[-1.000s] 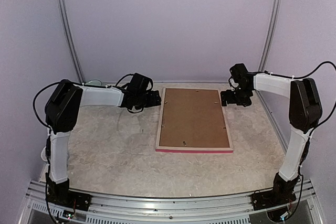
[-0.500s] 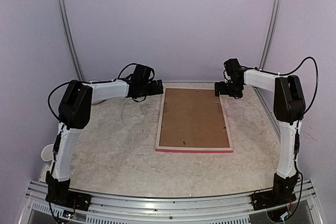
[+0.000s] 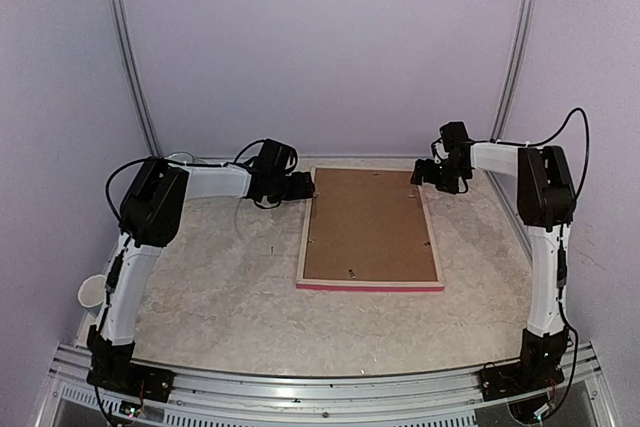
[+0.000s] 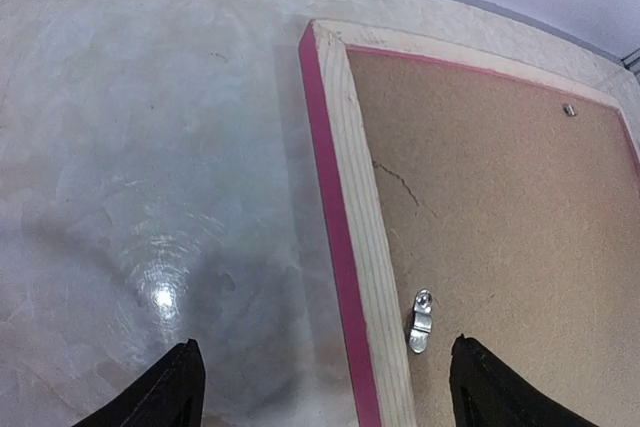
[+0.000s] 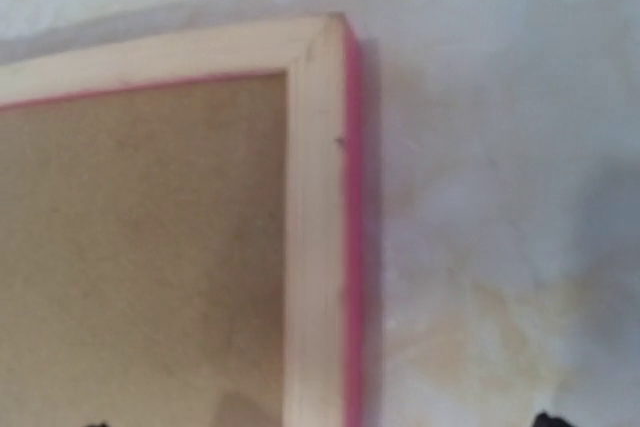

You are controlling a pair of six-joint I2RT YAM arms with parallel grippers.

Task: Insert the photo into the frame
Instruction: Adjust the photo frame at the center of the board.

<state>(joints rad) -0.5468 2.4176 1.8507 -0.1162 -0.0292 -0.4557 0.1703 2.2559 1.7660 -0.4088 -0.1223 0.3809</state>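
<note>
I am holding my left hand and right hand wide open, empty, at the frame's 11 and 1 o'clock corners.

I read top view as evenly lit, soft diffuse light, shadows faint. Left wrist view sharp; bright round glare spot on pale marbled glossy tabletop, grey shadow patches beside it. Right wrist view blurred throughout; pink-edged pale wood picture frame smeared, grain lost.
</note>
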